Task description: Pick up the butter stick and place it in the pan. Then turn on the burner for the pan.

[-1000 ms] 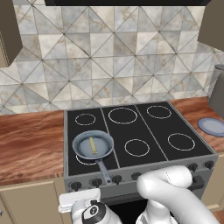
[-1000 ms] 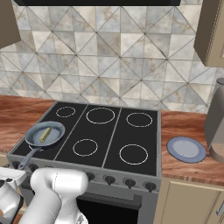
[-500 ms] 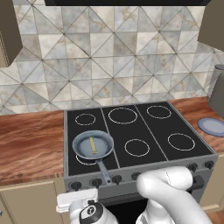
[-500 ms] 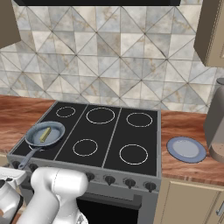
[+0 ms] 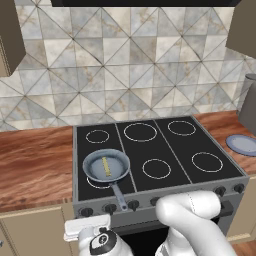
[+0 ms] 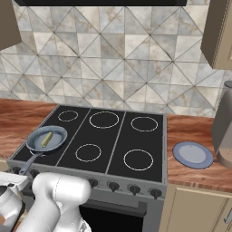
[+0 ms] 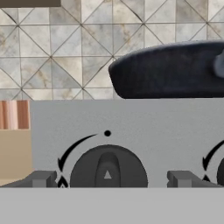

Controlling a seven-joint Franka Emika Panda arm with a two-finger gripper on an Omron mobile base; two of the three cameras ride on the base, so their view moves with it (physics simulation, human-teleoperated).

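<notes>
I count one pan (image 5: 106, 166) on the stove's front-left burner (image 5: 101, 180), one butter stick (image 5: 106, 166) lying inside it, and one plate (image 6: 193, 154) on the wooden worktop (image 5: 35, 162). My claw (image 7: 107, 178) stands wide around a stove knob (image 7: 108, 172). Tiled wall behind.

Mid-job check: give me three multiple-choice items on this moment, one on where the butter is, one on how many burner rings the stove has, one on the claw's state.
1. Where is the butter?
A. in the pan
B. on the plate
C. on the counter

2. How many white rings mark the stove?
A. three
B. four
C. six

3. How is the claw?
A. shut on the butter
B. open, facing a knob
C. shut on the pan's handle

Answers:
1 A, the yellow bar lies in the pan's bowl.
2 C, five show bare, a sixth peeks from under the pan.
3 B, the fingertips stand apart either side of the knob.
</notes>
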